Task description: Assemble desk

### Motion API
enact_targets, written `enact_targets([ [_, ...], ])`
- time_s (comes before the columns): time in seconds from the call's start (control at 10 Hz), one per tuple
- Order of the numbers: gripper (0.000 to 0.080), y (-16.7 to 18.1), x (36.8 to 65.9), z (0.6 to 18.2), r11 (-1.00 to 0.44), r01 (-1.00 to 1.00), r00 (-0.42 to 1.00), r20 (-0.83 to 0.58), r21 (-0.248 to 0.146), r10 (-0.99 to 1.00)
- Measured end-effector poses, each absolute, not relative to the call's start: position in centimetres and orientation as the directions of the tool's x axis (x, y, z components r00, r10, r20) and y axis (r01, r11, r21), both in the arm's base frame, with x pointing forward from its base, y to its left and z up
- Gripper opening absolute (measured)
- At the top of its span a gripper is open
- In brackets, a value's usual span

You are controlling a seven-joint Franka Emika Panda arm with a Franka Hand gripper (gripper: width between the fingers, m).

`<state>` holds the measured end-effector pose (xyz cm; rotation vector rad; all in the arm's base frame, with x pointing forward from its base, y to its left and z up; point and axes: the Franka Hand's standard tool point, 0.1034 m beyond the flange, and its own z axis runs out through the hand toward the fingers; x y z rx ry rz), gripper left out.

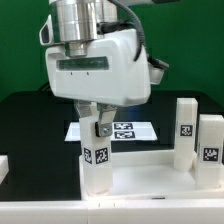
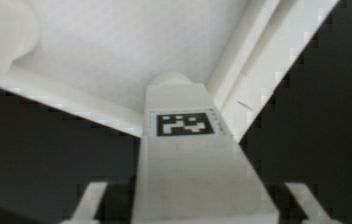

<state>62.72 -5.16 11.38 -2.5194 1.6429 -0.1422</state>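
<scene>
My gripper (image 1: 98,128) reaches straight down and is shut on the top of a square white leg (image 1: 96,165) that stands upright. A black-and-white tag is on the leg's side. The leg is at the corner of the desk's rimmed white tabletop panel (image 1: 150,180) on the exterior view's left; whether it sits in a socket is hidden. In the wrist view the leg (image 2: 194,150) runs away from the gripper (image 2: 196,205) toward the tabletop's inside (image 2: 102,45), with one finger (image 2: 93,203) on each side of it.
Two more tagged white legs (image 1: 187,128) (image 1: 211,148) stand upright on the exterior view's right, on the tabletop. The marker board (image 1: 138,130) lies flat on the black table behind the gripper. A white piece (image 1: 5,165) shows at the exterior view's left edge.
</scene>
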Motion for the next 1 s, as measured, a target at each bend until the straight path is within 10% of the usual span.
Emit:
enact_targets([
  [0.5,0.0289,-5.5,63.2,12.0,0.388,-0.918,-0.366,-0.193,-0.086,-0.91],
  [0.7,0.0372,-5.5,63.1,11.8,0.323,-0.942,-0.303,-0.179,-0.094,-0.936],
  [1.0,0.0619,-4.5,62.8,11.5,-0.266,-0.952,0.281,-0.083,-0.151,-0.956],
])
